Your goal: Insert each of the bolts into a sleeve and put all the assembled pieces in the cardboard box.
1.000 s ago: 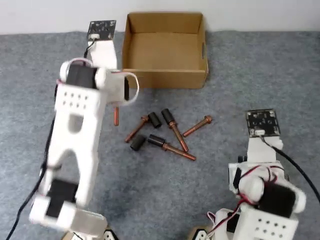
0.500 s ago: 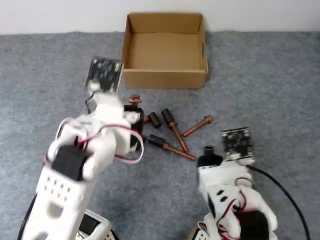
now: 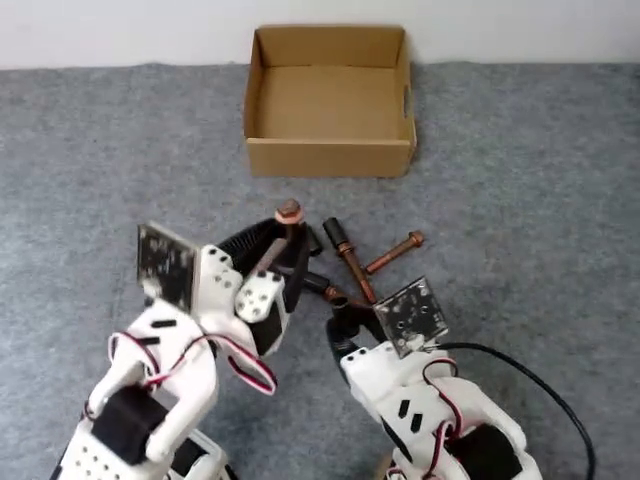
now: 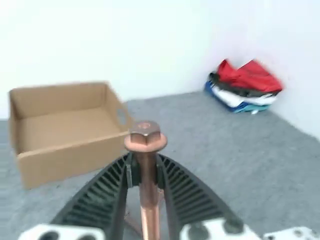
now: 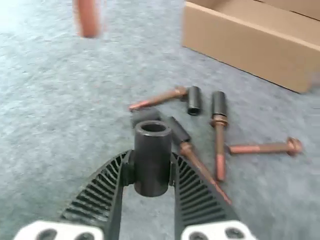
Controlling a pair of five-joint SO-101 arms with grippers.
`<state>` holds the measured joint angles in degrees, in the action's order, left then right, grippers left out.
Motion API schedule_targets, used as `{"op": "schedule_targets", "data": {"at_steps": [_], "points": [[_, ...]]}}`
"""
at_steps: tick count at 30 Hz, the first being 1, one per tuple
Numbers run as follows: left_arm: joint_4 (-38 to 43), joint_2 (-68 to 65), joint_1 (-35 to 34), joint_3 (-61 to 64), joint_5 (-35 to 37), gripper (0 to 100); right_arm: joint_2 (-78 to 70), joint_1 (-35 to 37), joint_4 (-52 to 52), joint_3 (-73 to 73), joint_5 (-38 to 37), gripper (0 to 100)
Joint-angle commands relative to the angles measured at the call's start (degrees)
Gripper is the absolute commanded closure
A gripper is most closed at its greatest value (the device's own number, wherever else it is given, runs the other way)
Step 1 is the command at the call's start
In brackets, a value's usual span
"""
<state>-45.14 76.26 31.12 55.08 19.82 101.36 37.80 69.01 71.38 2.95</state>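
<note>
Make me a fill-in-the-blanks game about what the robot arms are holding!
1. The left gripper is shut on a copper ____.
2. The right gripper is shut on a black ____.
3. Loose bolts lie just in front of the open cardboard ____.
Answers: bolt, sleeve, box.

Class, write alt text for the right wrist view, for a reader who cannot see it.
The right gripper is shut on a black sleeve, held upright with its open end up. Beyond it, loose bolts and other sleeves lie on grey carpet, with the cardboard box farther off.
</note>
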Motion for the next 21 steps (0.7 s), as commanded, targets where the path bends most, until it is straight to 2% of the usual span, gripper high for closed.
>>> {"op": "schedule_targets", "data": {"at_steps": [1,7,10,17,21], "points": [[3.96,5.10,2.20,3.38,-0.09,100,0.57,2.24,-3.74,-0.53,0.35,98.9],[3.96,9.05,3.43,5.49,0.70,100,0.48,2.42,-7.60,-0.53,0.09,98.9],[3.69,9.05,3.52,5.32,4.84,100,0.48,2.42,-7.60,-0.44,-2.73,98.9],[1.67,9.05,4.40,5.32,5.36,100,0.57,2.24,-8.13,-0.70,-6.42,98.9],[1.05,9.05,4.40,5.41,7.56,100,0.48,2.24,-12.79,-0.53,-8.00,98.9]]}}
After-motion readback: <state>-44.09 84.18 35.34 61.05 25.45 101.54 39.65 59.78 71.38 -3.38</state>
